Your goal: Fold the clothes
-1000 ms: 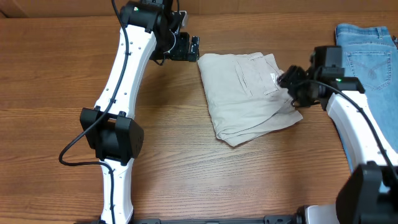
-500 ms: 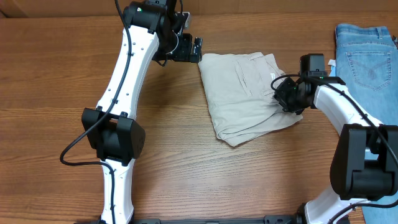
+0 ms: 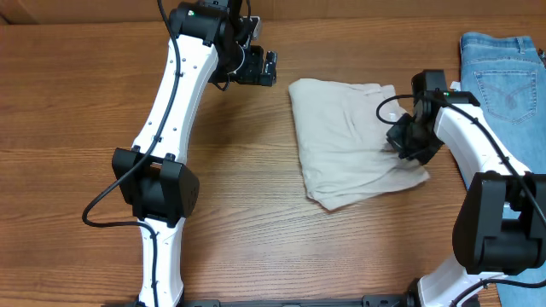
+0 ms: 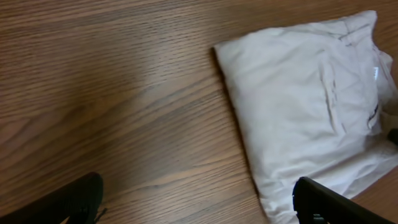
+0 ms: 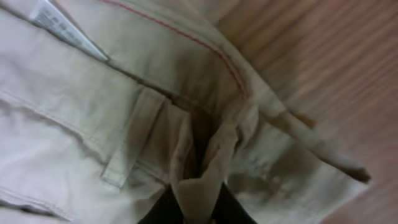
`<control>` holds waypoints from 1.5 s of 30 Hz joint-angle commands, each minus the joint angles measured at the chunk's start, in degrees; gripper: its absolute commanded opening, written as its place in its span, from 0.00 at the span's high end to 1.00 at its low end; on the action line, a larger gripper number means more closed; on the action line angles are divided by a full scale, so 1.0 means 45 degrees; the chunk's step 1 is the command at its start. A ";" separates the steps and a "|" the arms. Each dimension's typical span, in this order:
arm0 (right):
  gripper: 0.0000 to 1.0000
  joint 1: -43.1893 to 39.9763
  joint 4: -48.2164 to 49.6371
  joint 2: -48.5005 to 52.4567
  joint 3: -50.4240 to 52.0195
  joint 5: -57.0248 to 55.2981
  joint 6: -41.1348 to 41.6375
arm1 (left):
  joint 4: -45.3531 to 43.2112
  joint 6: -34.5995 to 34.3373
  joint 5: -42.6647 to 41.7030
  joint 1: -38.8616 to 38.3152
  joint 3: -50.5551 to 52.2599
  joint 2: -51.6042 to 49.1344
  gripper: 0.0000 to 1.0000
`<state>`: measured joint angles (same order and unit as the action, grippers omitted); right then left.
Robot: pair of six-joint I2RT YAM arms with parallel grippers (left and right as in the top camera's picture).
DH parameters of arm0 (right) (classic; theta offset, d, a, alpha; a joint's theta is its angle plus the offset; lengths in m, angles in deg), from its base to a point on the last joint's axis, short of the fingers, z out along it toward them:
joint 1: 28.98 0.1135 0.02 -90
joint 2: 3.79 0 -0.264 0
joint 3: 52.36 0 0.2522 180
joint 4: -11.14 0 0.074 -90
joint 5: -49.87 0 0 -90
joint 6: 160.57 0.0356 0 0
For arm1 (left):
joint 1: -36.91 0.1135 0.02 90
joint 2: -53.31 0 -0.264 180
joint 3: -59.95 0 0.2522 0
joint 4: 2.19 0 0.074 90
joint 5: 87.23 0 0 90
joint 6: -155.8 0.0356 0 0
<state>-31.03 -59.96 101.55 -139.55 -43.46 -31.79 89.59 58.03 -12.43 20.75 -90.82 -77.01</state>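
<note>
The beige khaki trousers (image 3: 345, 141) lie folded into a rough rectangle on the wood table, right of centre. My right gripper (image 3: 404, 143) is at their right edge and is shut on a pinched fold of the waistband (image 5: 199, 168), with a belt loop and a white label beside it. My left gripper (image 3: 266, 68) is open and empty, held above the table just left of the trousers' far-left corner. In the left wrist view the trousers (image 4: 311, 93) lie to the right, between and beyond my fingertips (image 4: 199, 202).
Light-blue denim jeans (image 3: 508, 64) lie at the far right edge of the table, close behind the right arm. Bare wood tabletop (image 3: 256, 222) lies in front and to the left.
The trousers have slid to the right and slightly toward the front, pulled by the right gripper, which now grips their edge. The left arm has stayed in place.
</note>
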 commanded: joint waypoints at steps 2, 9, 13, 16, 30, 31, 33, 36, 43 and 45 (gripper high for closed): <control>0.71 0.0015 -0.0180 0.0053 0.0068 -0.1569 0.0058 | -0.0005 0.0107 0.0170 -0.0087 0.0010 0.0068 0.00; 0.65 0.0010 -0.1185 0.0049 0.0131 -0.1778 0.0063 | 0.0233 0.0112 0.0175 -0.0083 0.0010 0.0068 0.00; 0.86 0.0010 -0.2176 0.0024 -0.0588 -0.1933 0.0209 | 0.0233 0.0112 0.0175 -0.0083 0.0010 0.0068 0.00; 0.88 0.0010 -0.3254 0.0024 -0.1802 -0.1977 0.0209 | 0.0223 0.0112 0.0180 -0.0083 0.0010 0.0068 0.00; 0.33 0.0015 -0.1860 0.0078 -0.3468 -0.1049 -0.0306 | 0.0204 0.0117 0.0180 -0.0083 0.0010 0.0068 0.00; 0.37 0.0015 -0.1195 0.0078 -0.3351 -0.0335 -0.0675 | 0.0185 0.0117 0.0175 -0.0087 0.0010 0.0068 0.00; 0.42 0.0015 0.0015 0.0087 -0.3055 0.1166 -0.1836 | 0.0175 0.0112 0.0175 -0.0083 0.0010 0.0068 0.00; 0.45 0.0015 0.1404 0.0282 -0.2550 0.2467 -0.2696 | 0.0228 0.0117 0.0180 -0.0083 0.0010 0.0068 0.00; 0.45 -0.0068 0.3084 0.1535 -0.2186 0.1554 -0.3993 | 0.0379 0.0447 0.0175 -0.0083 0.0010 0.0068 0.00; 0.45 -0.0131 0.3395 0.1855 -0.2186 0.1379 -0.4614 | 0.0369 0.0447 0.0180 -0.0083 0.0010 0.0068 0.00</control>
<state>-31.14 -45.84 108.20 -150.00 -36.14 -46.98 91.23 58.70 -11.97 20.75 -90.82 -77.01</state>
